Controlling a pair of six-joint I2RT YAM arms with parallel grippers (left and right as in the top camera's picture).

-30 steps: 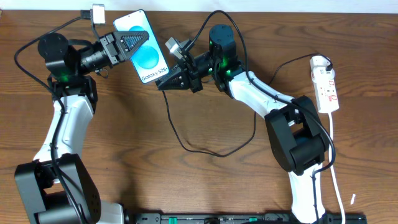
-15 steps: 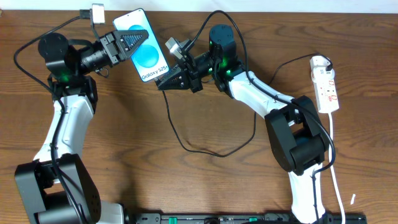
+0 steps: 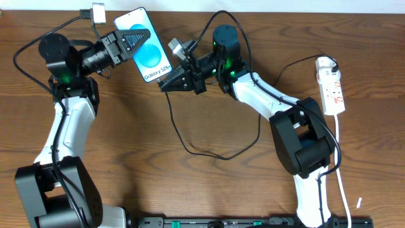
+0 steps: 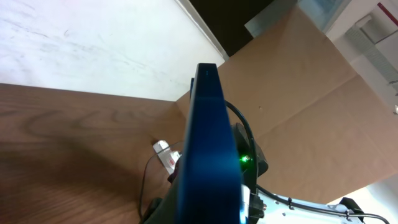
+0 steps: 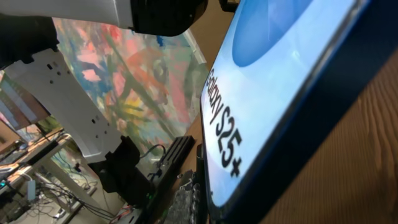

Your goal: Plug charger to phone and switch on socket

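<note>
My left gripper (image 3: 135, 43) is shut on the phone (image 3: 152, 58) and holds it tilted above the table's far left. Its blue screen reads "Galaxy S25+". In the left wrist view the phone (image 4: 208, 143) is edge-on and hides the jaws. My right gripper (image 3: 166, 85) is shut at the phone's lower end, with the thin black charger cable (image 3: 190, 149) trailing from it in a loop over the table. In the right wrist view the phone (image 5: 273, 74) fills much of the right half and its lower edge is against a finger pad (image 5: 189, 199); the plug tip is hidden. The white socket (image 3: 333, 88) lies at the far right.
The socket's white cord (image 3: 342, 166) runs down the right edge. A small white block (image 3: 99, 12) on a black lead sits at the top left. The robots' thicker black cables arc over both arms. A cardboard wall (image 4: 298, 93) stands behind the table.
The phone has shifted very slightly up and to the left in my left gripper. The right gripper stays at the phone's lower end.
</note>
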